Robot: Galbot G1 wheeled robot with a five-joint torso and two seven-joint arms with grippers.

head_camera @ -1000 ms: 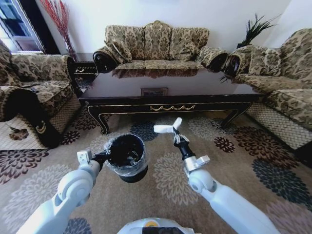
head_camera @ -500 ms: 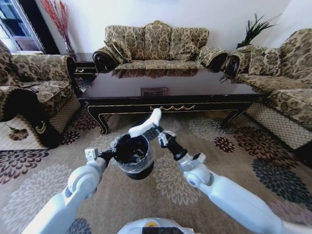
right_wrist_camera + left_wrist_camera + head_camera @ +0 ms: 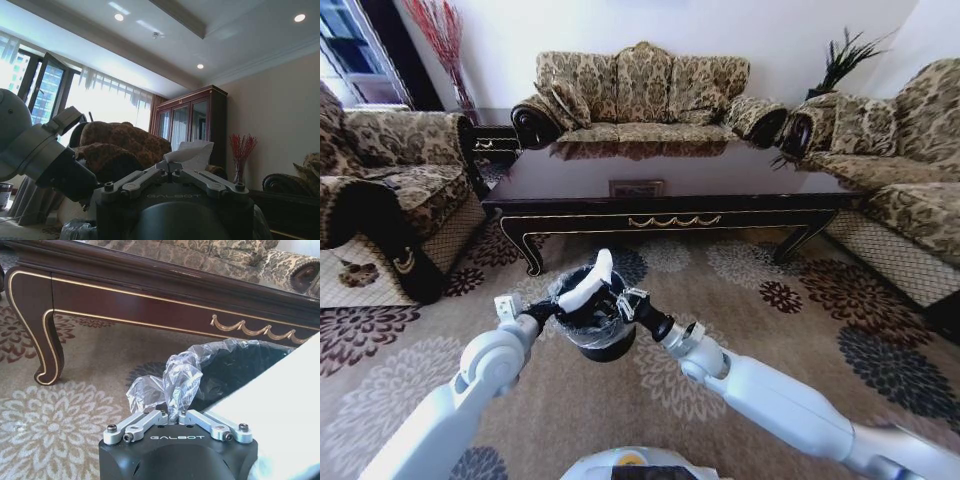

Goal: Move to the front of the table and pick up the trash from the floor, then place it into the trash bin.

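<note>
My left gripper (image 3: 542, 313) is shut on the rim and clear liner of the black trash bin (image 3: 603, 340) and holds it up off the floor (image 3: 790, 330). In the left wrist view the left gripper (image 3: 172, 415) pinches a bunch of the liner at the trash bin (image 3: 235, 365) rim. My right gripper (image 3: 623, 300) is shut on the trash, a flat white napkin (image 3: 588, 285), which slants over the bin's mouth. The napkin (image 3: 280, 395) crosses beside the rim, and its edge (image 3: 194, 154) shows above the right gripper (image 3: 172, 170). The table (image 3: 660, 175) stands just beyond.
Patterned sofas ring the carpet: one (image 3: 380, 200) on the left, one (image 3: 640, 90) behind the table, one (image 3: 900, 170) on the right. A small dark side table (image 3: 492, 145) sits at the back left. The table's curved leg (image 3: 47, 350) is close to the bin.
My right gripper has swung left with the napkin, from right of the bin to over its mouth. The bin and left arm have shifted slightly right.
</note>
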